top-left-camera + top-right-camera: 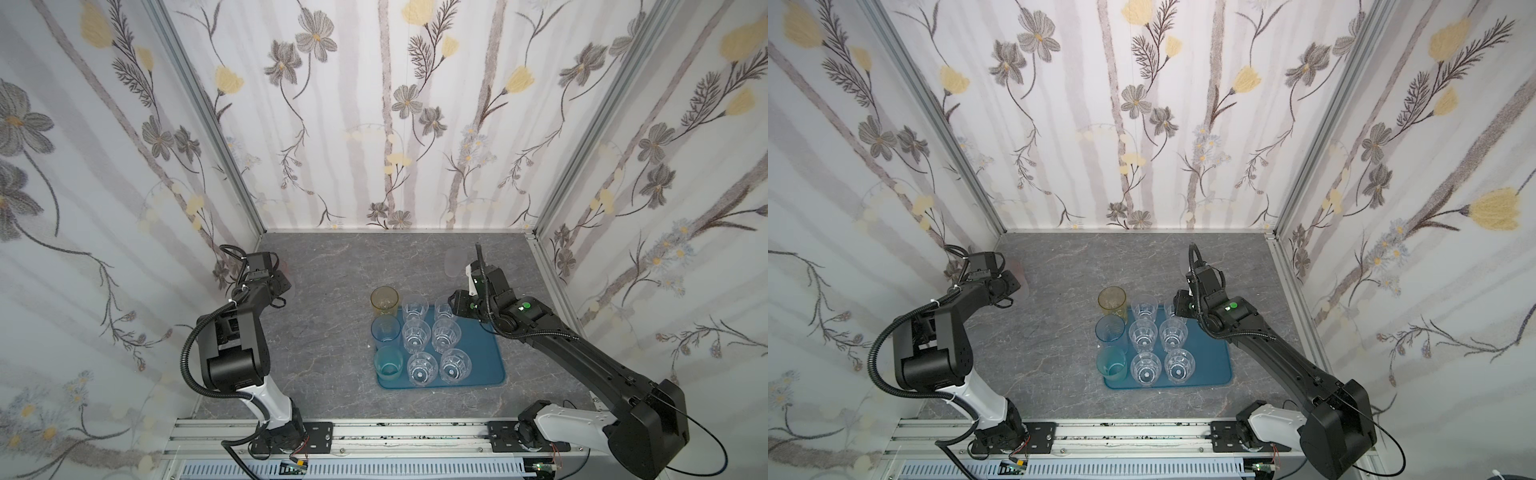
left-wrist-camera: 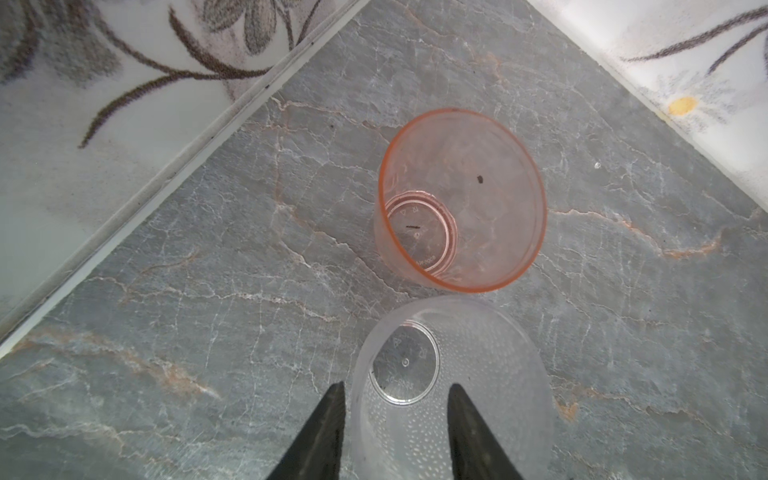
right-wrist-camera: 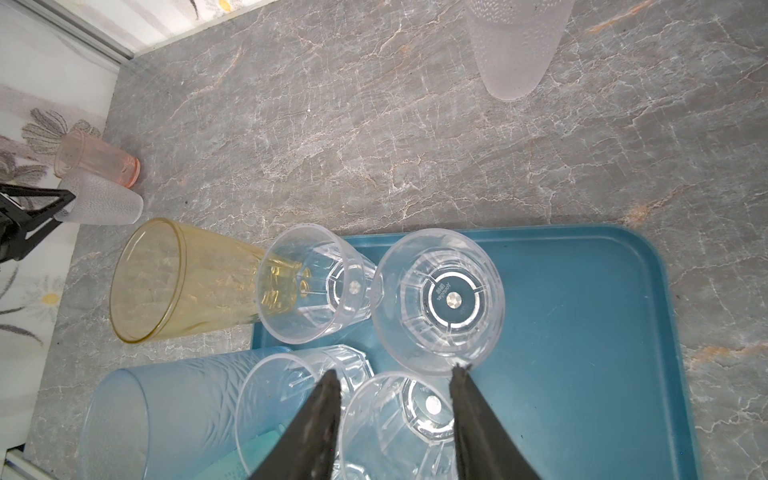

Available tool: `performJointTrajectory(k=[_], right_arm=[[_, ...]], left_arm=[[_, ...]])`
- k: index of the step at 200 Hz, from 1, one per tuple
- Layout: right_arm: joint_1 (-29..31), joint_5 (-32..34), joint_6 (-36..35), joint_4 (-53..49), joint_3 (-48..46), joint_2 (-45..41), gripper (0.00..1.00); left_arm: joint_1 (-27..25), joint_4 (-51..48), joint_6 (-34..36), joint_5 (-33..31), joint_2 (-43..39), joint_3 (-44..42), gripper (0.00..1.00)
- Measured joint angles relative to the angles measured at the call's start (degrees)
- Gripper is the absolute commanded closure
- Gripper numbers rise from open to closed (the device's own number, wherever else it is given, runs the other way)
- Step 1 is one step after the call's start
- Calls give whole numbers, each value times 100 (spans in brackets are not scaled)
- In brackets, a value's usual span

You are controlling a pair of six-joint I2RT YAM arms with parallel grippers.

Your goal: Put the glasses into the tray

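Observation:
The teal tray [image 1: 486, 353] [image 3: 582, 332] holds several clear faceted glasses and a teal glass [image 1: 388, 363]. A light blue glass [image 1: 385, 330] stands at its left edge. An amber glass [image 1: 384, 301] stands on the table behind that corner. My right gripper [image 3: 395, 370] is open at a clear glass [image 3: 399, 419] in the tray's middle row. Near the left wall my left gripper [image 2: 397, 388] straddles the wall of a frosted glass [image 2: 478, 415], one finger outside, one inside, jaws still apart. A pink glass [image 2: 461, 199] stands just beyond it.
Another frosted glass [image 3: 511, 50] [image 1: 451, 259] stands alone on the grey stone table behind the right arm. The tray's right end [image 1: 1217, 361] is bare. Papered walls with aluminium rails [image 2: 166, 174] close in the left, back and right sides.

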Motion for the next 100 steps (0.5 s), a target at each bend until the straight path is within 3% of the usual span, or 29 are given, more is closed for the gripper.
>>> performJointTrajectory(k=[43, 69, 100], right_arm=[[0, 2, 4, 85, -35, -4, 55], [-2, 52, 2, 92, -31, -15, 55], [-105, 63, -7, 59, 125, -35, 55]], left_arm=[[-7, 7, -20, -9, 15, -118, 76], [-24, -4, -37, -2, 4, -179, 93], [-37, -35, -39, 22, -160, -192, 100]])
